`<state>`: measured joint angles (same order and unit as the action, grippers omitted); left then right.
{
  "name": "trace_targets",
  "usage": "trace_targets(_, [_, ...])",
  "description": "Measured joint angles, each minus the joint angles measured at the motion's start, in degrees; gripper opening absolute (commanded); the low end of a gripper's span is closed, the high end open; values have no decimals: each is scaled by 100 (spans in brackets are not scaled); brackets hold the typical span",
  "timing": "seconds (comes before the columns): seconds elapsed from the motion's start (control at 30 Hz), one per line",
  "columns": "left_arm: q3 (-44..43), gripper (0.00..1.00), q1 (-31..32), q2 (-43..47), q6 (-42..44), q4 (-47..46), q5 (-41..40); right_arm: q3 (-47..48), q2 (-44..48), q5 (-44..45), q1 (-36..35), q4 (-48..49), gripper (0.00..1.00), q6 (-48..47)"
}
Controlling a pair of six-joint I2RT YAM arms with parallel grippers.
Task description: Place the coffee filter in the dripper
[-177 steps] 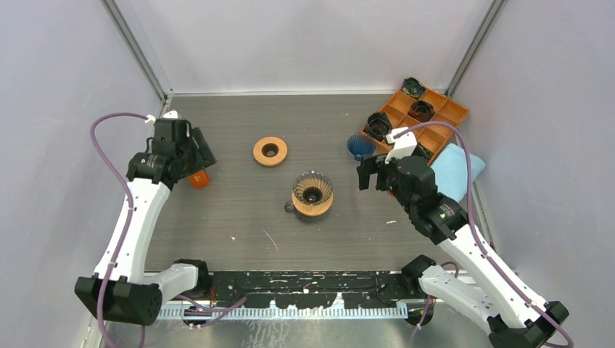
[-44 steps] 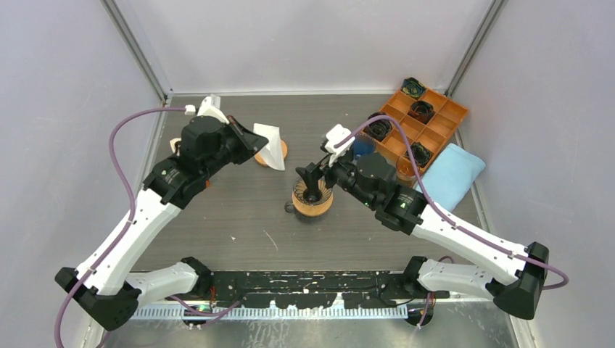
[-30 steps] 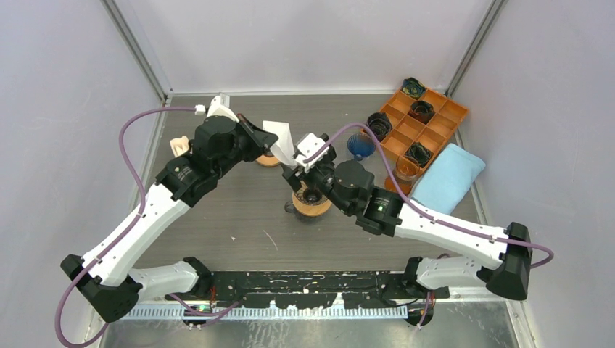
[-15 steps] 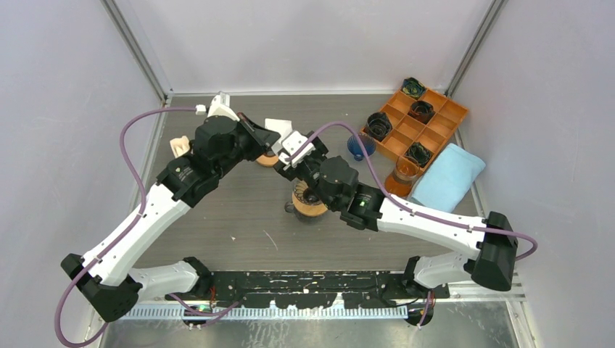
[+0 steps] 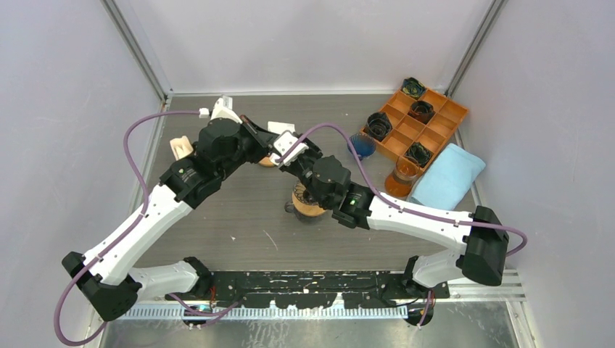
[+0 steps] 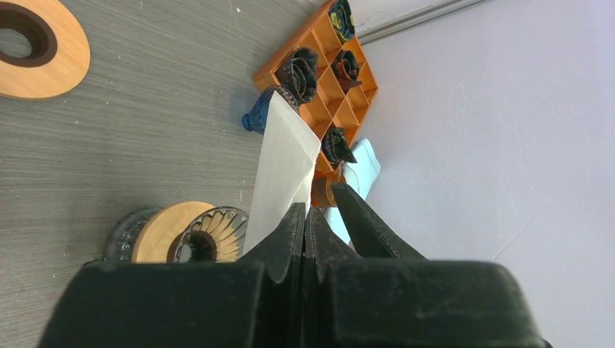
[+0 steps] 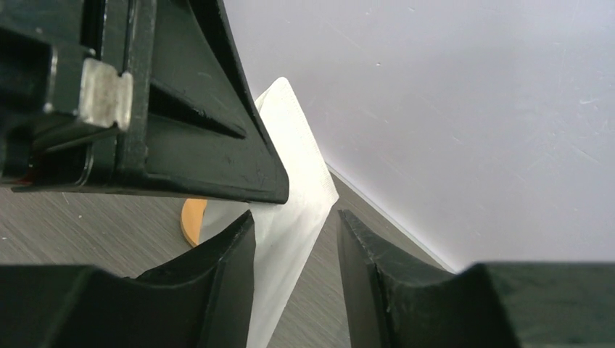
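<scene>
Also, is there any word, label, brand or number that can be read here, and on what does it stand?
None can be read.
The coffee filter, the dripper and the orange tray carry no print that shows.
The white marks on the black rail at the near edge are too small to tell.

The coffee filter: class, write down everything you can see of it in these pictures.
The coffee filter is a white, flat-folded paper wedge with fine ribbing. It is held in the air, pinched by its edge in the shut left tool, reaching out to a straight free end. That free part lies between the parted fingers of the right tool; whether they touch it is unclear.
</scene>
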<state>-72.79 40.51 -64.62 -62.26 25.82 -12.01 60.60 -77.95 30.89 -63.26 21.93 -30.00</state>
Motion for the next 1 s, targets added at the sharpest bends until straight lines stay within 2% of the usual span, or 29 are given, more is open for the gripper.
trace_targets(0.1, [24,0,13,0,-42,-11,0,-2,-33,63,-2,111,37,-122])
trace_targets(0.4, [28,0,15,13,-81,-46,2,-20,-72,125,-2,199,2,-315])
trace_targets(0.47, [28,1,17,39,-79,-50,2,-20,-72,118,-2,190,1,-308])
trace_targets(0.53, [37,14,26,74,-74,-50,4,-17,-70,96,-15,162,1,-256])
trace_targets(0.7, [50,41,26,251,-17,-48,20,87,-52,107,-31,-299,1,-61])
trace_targets(1.0, [-9,63,26,811,264,109,63,748,-13,363,-31,-1504,1,669])
